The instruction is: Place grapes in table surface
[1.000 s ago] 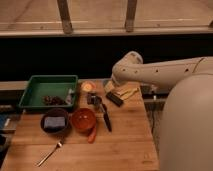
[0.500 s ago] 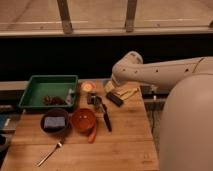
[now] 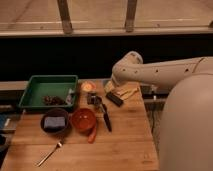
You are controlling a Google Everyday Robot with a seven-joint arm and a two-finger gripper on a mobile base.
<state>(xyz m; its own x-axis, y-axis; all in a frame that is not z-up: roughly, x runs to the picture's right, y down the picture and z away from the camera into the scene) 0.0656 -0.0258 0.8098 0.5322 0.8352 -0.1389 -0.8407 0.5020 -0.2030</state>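
My gripper hangs over the worktop well to the right of the green tray, jaws released. I should descend squarely onto the grapes inside it, then clench gently.

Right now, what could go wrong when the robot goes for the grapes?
1. The gripper hangs near the table's back, apart from the grapes in the green tray; reaching over, it might bump the small things between them.
2. The tray's wall could block the grab.
3. The orange bowl and dark bowl sit close to the tray, so grapes might land in one instead of on the table surface.
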